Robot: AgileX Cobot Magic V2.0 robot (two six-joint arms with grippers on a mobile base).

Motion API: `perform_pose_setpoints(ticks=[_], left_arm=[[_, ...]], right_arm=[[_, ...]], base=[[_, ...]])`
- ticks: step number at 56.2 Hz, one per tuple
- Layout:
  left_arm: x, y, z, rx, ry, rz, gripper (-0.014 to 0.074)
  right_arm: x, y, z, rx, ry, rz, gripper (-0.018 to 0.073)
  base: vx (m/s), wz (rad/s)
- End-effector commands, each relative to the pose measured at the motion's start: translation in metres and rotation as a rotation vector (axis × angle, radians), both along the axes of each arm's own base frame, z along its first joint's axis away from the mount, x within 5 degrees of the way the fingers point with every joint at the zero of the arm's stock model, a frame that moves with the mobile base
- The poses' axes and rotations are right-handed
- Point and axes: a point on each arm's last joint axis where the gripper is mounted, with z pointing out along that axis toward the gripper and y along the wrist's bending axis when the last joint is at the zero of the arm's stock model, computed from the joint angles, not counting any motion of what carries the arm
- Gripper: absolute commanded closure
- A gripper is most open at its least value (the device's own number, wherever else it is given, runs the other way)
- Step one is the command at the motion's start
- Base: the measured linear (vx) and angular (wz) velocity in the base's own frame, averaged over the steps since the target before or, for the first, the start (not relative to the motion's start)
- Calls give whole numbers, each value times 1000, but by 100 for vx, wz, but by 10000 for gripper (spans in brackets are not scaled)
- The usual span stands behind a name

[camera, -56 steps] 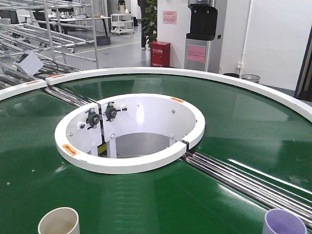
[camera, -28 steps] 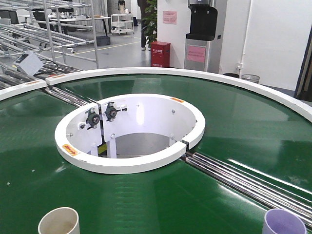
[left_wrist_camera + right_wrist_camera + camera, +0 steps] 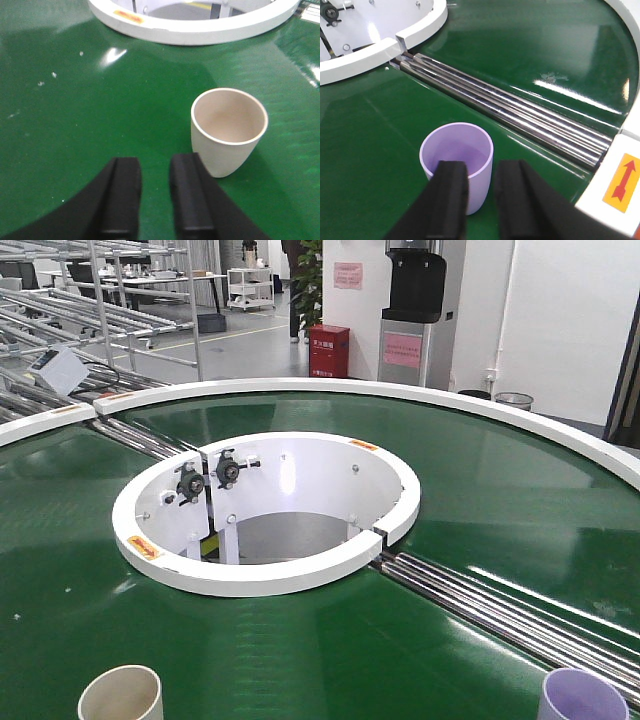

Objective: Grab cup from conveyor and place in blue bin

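I note no change in a second: beige cup (image 3: 229,131) sits on the conveyor (image 3: 300,640) at 2 o'clock of my left gripper (image 3: 152,195), purple cup (image 3: 456,160) at 11 o'clock of my right gripper (image 3: 482,200), both narrowly parted, empty; grasp pending.

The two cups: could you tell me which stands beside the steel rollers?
The lilac cup by the right gripper stands beside the steel rollers; the cream cup stands on plain conveyor.

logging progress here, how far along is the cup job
Nothing done: the beige cup and purple cup both stand on the conveyor. In hand, nothing: the left end effector is empty near the beige cup, the right end effector at the purple cup's rim. Left: grasping, and the blue bin, unseen here.
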Motion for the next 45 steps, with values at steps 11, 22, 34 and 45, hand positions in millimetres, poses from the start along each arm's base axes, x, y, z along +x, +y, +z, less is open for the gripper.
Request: perform_pose_setpoints(ticks=[11,22,34,45], left_arm=[[35,0,7,-57,9,38,113],[74,-5,31,-10,169,-50,113],[122,-19,46,-42,213,-205,114],[157,-20,20,-54,321,-213,115]], right_arm=[[15,-1,9,-6,-49,0,88],[22,-1,3,-5,-20,1,87],[28,-1,-1,-4,0,1,87],[28,-1,-2,-4,10,1,87]], base=[[0,0],[0,0],[0,0],[0,0]])
